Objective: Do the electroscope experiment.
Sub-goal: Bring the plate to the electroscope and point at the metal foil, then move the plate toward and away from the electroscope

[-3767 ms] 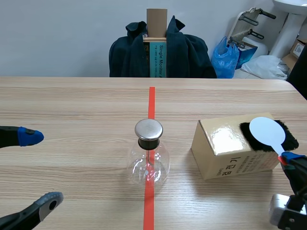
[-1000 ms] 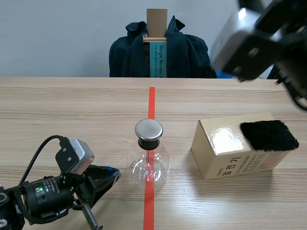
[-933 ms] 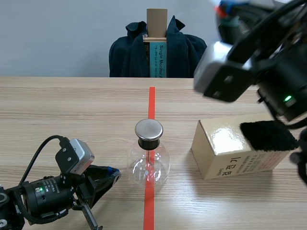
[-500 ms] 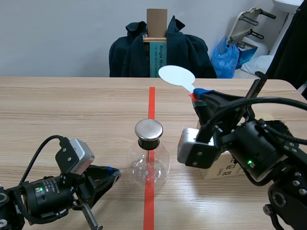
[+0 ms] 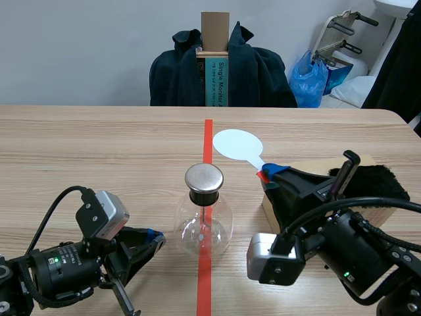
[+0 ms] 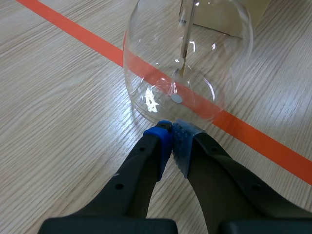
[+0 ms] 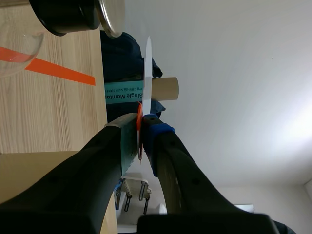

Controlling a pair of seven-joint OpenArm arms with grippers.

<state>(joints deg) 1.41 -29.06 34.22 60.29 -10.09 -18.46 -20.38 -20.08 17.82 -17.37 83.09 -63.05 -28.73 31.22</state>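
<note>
I hold right gripper [image 5: 268, 173] pinching paddle [image 5: 237, 144] near cap [image 5: 204, 178] of flask [image 5: 203, 224]. Left gripper [image 6: 170, 134] pressed together at flask base. Risk, I judge: overshoot tips flask; thin handle slips.

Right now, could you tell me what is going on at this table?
The right arm's jaws are shut on the handle of a white disc, holding it up close to the metal cap of the glass flask; a small gap seems to remain. The left arm's jaws are shut on nothing and lie low on the table, tips right at the flask's base. A black fur pad sits behind the right arm.
</note>
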